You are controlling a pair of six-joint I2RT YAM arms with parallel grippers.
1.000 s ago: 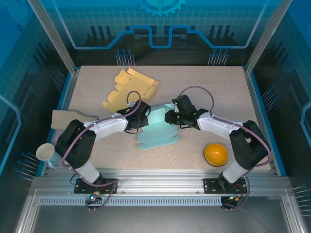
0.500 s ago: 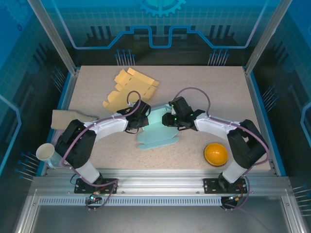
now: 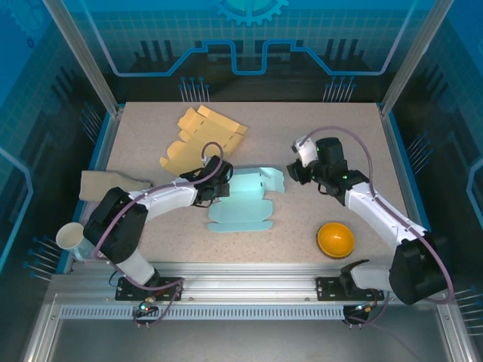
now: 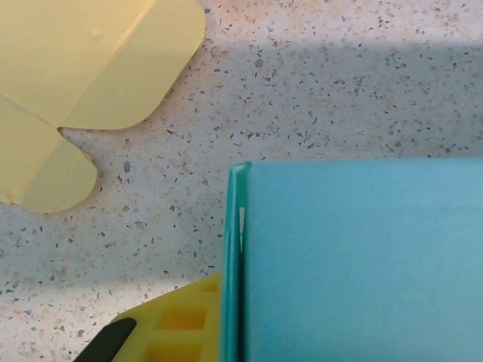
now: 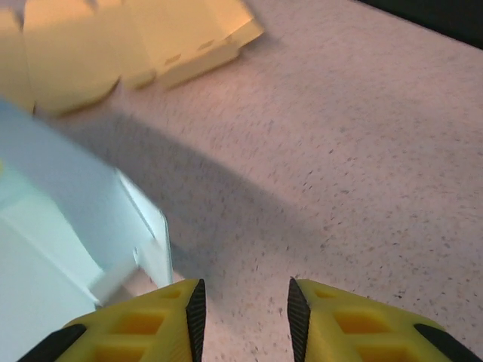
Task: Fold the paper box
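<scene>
As left pincer [image 3: 221, 189] grips box [image 3: 243, 211], teal, part-folded

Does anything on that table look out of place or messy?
The beige cloth hangs over the left edge of the table, and a white cup seems to sit just outside that edge. Nothing looks spilled or damaged.

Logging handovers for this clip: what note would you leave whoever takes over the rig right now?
Left end effector: at the left edge of the teal paper box, one finger beside its edge; grip unclear.
Right end effector: open, empty, just right of the box.
Done: box partly folded, rear wall looks raised.
Left: front flaps lie flat, box not closed.
Yellow blank lies flat behind.
</scene>
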